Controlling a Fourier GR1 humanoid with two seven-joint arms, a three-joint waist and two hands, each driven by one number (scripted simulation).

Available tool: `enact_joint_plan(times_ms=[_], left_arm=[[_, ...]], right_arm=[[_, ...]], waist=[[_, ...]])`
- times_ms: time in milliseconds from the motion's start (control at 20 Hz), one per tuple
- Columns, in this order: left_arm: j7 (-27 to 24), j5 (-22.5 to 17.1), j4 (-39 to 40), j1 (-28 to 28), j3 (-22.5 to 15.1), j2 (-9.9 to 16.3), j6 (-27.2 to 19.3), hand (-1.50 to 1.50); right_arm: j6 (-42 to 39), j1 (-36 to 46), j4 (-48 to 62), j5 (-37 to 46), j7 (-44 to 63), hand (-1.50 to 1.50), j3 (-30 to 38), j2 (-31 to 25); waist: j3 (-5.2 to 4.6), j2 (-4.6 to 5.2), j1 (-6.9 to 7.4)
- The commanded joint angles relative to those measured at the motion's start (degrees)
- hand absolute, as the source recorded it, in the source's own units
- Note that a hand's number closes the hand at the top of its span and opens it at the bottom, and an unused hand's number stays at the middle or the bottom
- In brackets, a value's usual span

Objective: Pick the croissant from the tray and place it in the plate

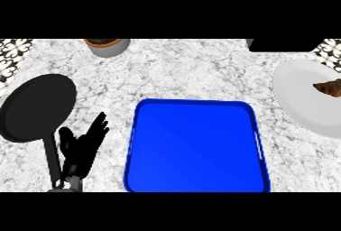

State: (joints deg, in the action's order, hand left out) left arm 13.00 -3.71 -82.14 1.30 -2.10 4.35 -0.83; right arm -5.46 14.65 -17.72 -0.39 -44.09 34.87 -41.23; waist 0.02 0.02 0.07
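Nearest the lower edge, at the left, the left robot hand (81,146) rises from its grey forearm with fingers straight and spread, pointing away toward the far right; it holds nothing and lies just beside the handle of a black frying pan (36,108), so close that I cannot tell whether they touch. That pan sits on the marbled bench (193,72) with its round bowl toward the far left and its handle running back toward the near edge. Right of the hand, in the middle of the bench, lies the blue tray (197,146) with nothing in it. Far right, a white plate (300,99) is cut off by the edge, and the croissant (329,88) rests in it. A grey pot (106,46) with a plant stands at the far left edge.
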Motion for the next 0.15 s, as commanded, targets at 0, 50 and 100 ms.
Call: enact_joint_plan(times_ms=[0,50,100], left_arm=[[-0.8,2.1,0.4,0.0,-1.5,-2.0,-1.6,0.0],[-1.6,0.1,2.1,-1.6,1.4,0.1,0.3,0.0],[1.9,-1.4,-1.5,-1.5,2.1,0.8,1.1,0.0]], right_arm=[[-1.4,-1.8,1.5,-1.0,-1.2,-1.5,-0.8,-1.4],[-2.2,-5.7,-3.4,-2.2,-1.1,-1.5,-1.4,0.8],[-0.2,-3.3,-2.5,-1.7,-1.0,-1.5,-2.2,1.3]], waist=[[0.04,0.06,0.17],[-0.04,-0.06,-0.22],[0.0,-0.01,0.05]])
